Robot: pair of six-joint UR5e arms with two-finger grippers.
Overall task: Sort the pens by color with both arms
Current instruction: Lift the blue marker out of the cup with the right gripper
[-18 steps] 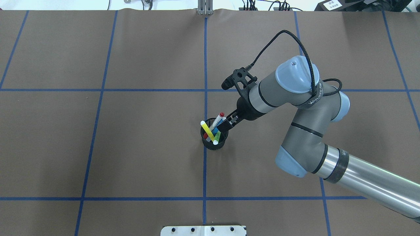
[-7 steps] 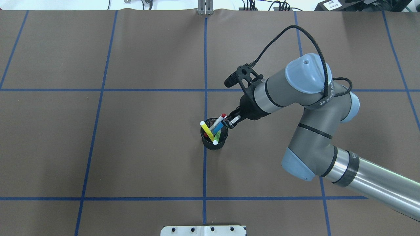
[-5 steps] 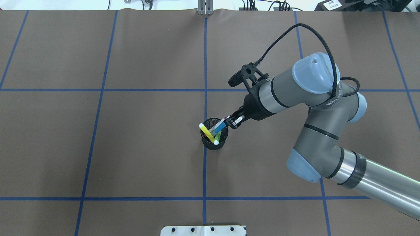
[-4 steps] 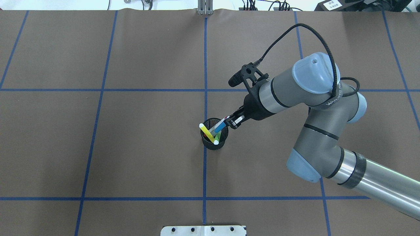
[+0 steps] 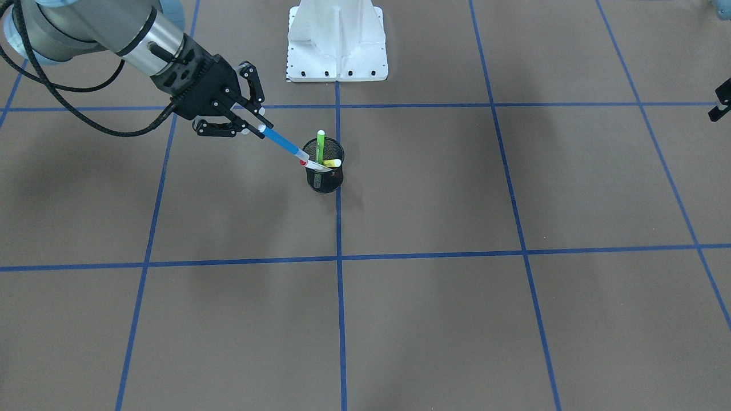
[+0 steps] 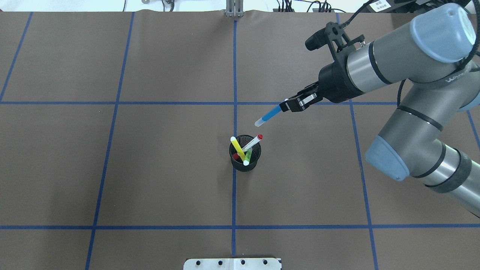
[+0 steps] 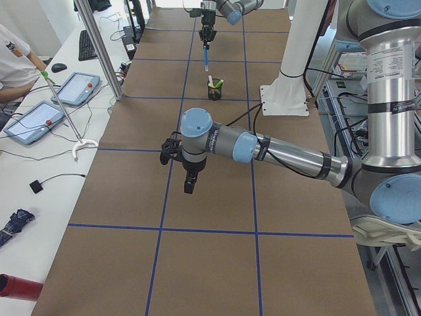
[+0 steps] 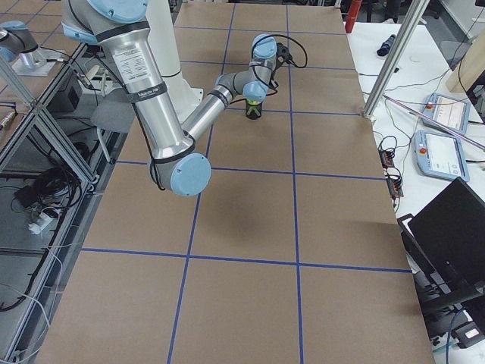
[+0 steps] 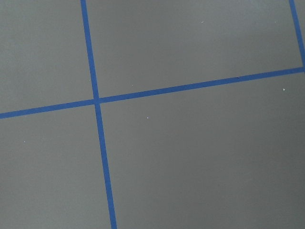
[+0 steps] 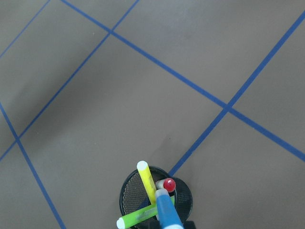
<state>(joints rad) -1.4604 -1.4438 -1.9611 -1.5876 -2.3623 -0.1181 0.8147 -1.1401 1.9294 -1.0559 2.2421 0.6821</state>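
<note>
Right end effector (image 6: 288, 106) clamps blue pen (image 6: 269, 116); hold grip firm, tip above cup (image 6: 243, 167), carry toward right edge of desk (image 6: 168, 168).

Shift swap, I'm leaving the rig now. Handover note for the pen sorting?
Right gripper: shut on the blue pen, held in the air outside the cup.
Left gripper: hangs far from the cup; I cannot tell whether it is open or shut.
In the cup: yellow pen, green pen, red-capped pen.
Done: blue pen picked.
Left: set the blue pen down, then sort the other three.
</note>
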